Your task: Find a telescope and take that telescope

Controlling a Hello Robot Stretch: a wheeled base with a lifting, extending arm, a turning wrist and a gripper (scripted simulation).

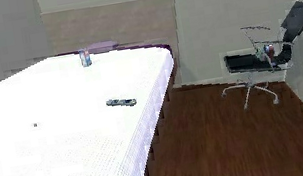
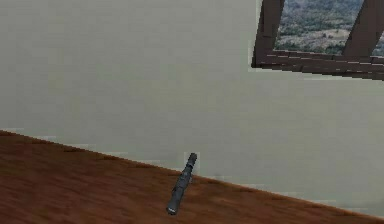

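Note:
A slim dark grey tube [image 2: 182,185], shaped like a small telescope, lies on the brown wooden floor [image 2: 70,180] in the arm side view. It sits close to the foot of a plain pale wall [image 2: 130,80], its upper end pointing toward the wall.
A large bed [image 1: 54,122] with a white cover occupies the forward view's left; on it stand a small grey-blue upright object [image 1: 84,58] and a dark flat item [image 1: 120,102]. A black office chair [image 1: 257,64] stands at the right wall. A dark-framed window [image 2: 320,40] is high on the wall.

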